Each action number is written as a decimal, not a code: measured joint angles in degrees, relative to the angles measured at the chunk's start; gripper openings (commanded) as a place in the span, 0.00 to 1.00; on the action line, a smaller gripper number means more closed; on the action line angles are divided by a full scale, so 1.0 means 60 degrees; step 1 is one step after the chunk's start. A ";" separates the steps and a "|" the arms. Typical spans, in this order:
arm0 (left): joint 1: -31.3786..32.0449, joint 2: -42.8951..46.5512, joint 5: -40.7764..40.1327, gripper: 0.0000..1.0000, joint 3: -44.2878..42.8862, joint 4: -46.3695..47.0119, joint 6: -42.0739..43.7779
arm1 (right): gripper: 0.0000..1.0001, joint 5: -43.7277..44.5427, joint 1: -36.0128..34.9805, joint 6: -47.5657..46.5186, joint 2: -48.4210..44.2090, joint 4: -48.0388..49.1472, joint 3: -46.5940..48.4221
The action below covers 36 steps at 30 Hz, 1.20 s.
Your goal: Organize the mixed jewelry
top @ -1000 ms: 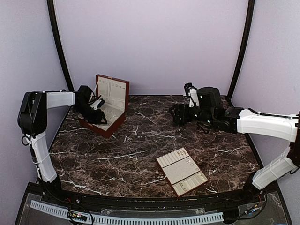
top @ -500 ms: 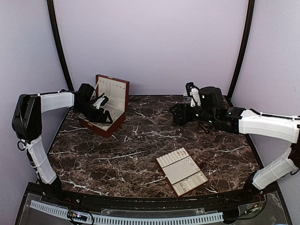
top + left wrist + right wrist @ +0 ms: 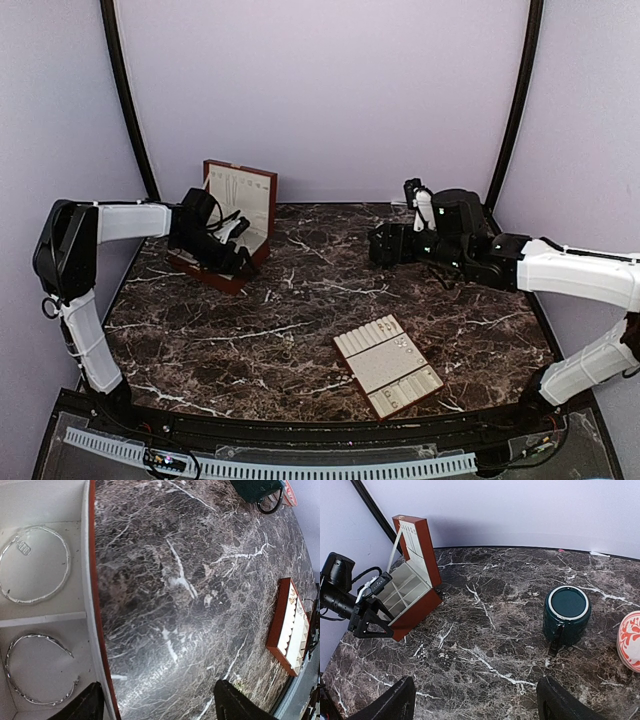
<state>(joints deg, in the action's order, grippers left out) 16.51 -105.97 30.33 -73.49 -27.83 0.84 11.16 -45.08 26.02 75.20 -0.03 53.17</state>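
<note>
The jewelry that shows best is two thin silvery bangles, one [image 3: 31, 600] in an upper compartment of the wooden box [image 3: 225, 225] and one [image 3: 35, 636] in the compartment below it. Tiny pieces [image 3: 404, 347] lie on the cream slotted tray [image 3: 388, 367] near the front. My left gripper [image 3: 240, 260] [image 3: 157, 700] hangs open over the box's right side wall and the marble, with nothing between its fingers. My right gripper [image 3: 378, 245] [image 3: 475, 690] is open and empty above bare marble at the back right.
A dark green mug [image 3: 566, 612] stands on the marble ahead of my right gripper, and a red-patterned bowl [image 3: 631, 640] sits at the right edge. The box lid stands upright at the back left. The tray [image 3: 287, 630] lies far from the box.
My left gripper has opened wide and drawn out of the box toward its right side wall. The right arm has shifted slightly to the right.
</note>
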 measured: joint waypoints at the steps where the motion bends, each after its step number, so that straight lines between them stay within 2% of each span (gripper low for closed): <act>1: 0.0087 -0.0018 0.0044 0.78 0.0000 0.0044 -0.0011 | 0.84 0.0007 0.0004 0.0000 0.0000 0.0004 -0.0004; 7: 0.1056 -0.0018 0.0200 0.78 0.0033 0.0550 -0.0557 | 0.82 0.0004 0.0004 -0.0007 0.0000 0.0000 -0.0157; 14: 0.2721 -0.0233 0.0878 0.78 0.0066 0.2364 -0.1891 | 0.80 -0.0164 -0.0058 -0.0007 -0.0004 -0.0098 -0.0441; 21: 0.3348 -0.0528 0.1191 0.78 0.0055 0.3694 -0.2681 | 0.80 -0.0186 -0.0597 -0.0087 -0.0106 -0.0153 -0.0543; 25: 0.3402 -0.0138 0.0896 0.79 0.0240 0.3901 -0.2648 | 0.78 -0.0182 -0.1180 -0.0106 -0.0055 -0.0171 -0.0546; 29: 0.3082 0.1319 0.0481 0.80 0.0856 0.3566 -0.2415 | 0.74 -0.0146 -0.1792 -0.0080 0.0543 -0.0204 -0.0463; 33: 0.2018 0.3136 0.0233 0.86 0.1333 0.3340 -0.2186 | 0.68 -0.0102 -0.2441 -0.0051 0.1942 -0.0441 0.0193; 36: 0.0849 0.4397 0.0044 0.87 0.1789 0.3319 -0.2033 | 0.66 -0.0080 -0.2885 0.0011 0.3297 -0.0616 0.1056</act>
<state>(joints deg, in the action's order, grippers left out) 21.61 -79.59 30.59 -62.76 -7.92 -11.35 10.68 -62.39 26.09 94.98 -3.73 59.51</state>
